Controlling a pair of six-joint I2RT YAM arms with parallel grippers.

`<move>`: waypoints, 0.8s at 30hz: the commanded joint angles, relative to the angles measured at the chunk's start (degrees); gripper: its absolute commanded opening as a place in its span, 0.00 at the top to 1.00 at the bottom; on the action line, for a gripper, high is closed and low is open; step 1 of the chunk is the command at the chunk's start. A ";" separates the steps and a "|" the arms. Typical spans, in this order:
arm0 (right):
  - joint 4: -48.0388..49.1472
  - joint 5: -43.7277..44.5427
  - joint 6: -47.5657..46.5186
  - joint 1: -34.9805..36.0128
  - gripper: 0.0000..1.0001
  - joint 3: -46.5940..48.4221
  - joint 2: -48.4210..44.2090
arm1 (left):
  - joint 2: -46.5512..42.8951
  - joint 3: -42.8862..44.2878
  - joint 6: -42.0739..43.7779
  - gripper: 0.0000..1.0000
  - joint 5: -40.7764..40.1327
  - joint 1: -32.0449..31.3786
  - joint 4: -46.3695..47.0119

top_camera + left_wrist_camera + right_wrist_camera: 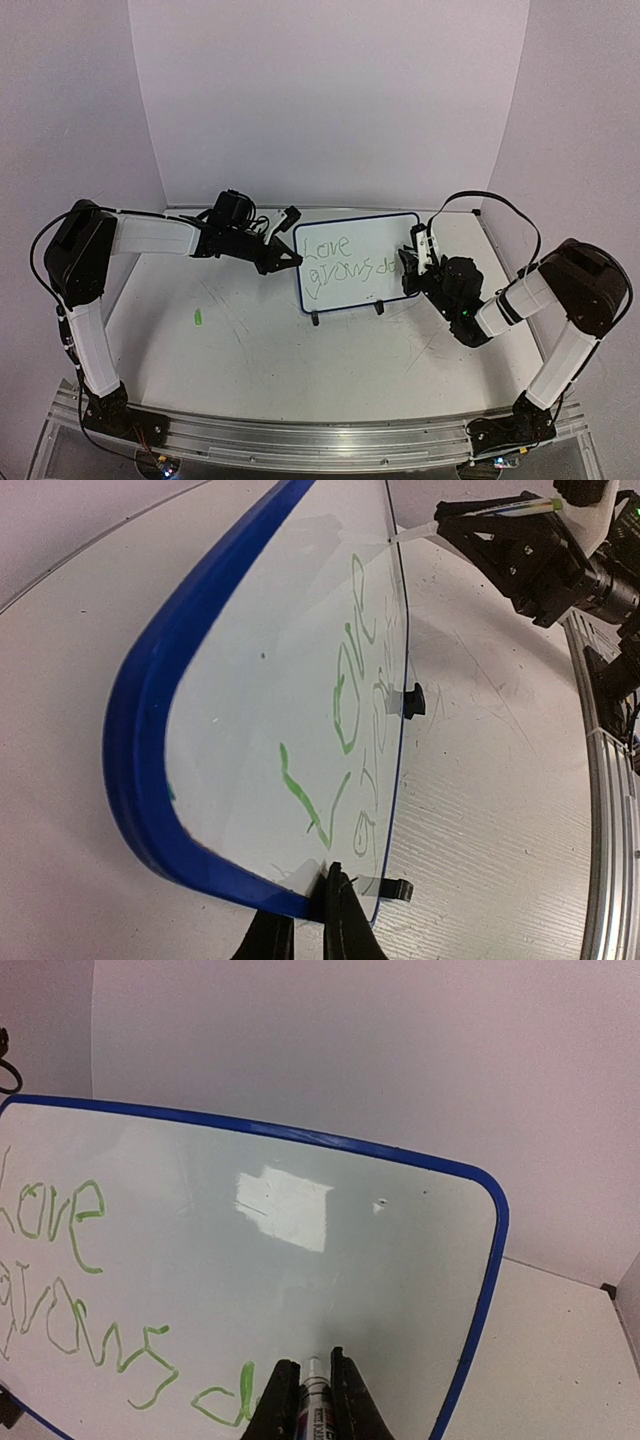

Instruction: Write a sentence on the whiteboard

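Note:
The whiteboard (357, 262) stands tilted on two black feet at the table's middle back. Green cursive (338, 258) on it reads "Love" over "grows d". My left gripper (290, 258) is shut on the board's left edge; in the left wrist view its jaws pinch the blue rim (140, 780) near the lower corner (322, 905). My right gripper (416, 262) is shut on a marker (315, 1405), whose tip touches the board (300, 1260) just right of the green "d" (225, 1400). The marker also shows in the left wrist view (480, 518).
A small green marker cap (199, 317) lies on the table at the front left. Pale walls close in the back and both sides. A metal rail (320, 440) runs along the near edge by the arm bases.

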 commanded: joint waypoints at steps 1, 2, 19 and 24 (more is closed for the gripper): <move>0.23 2.48 -0.50 0.26 1.00 2.36 1.30 | 4.92 -2.30 8.07 1.00 -12.27 0.36 -10.26; -0.17 2.86 -0.34 0.30 1.00 2.48 1.35 | 4.87 -2.34 8.10 1.00 -12.19 0.39 -10.31; 0.80 -0.22 0.98 0.39 1.00 -2.17 -4.19 | 4.26 -2.40 8.08 1.00 -12.20 0.36 -10.37; 1.75 -1.03 1.77 0.38 1.00 -5.11 -6.92 | 4.07 -2.48 8.11 1.00 -12.35 0.35 -10.39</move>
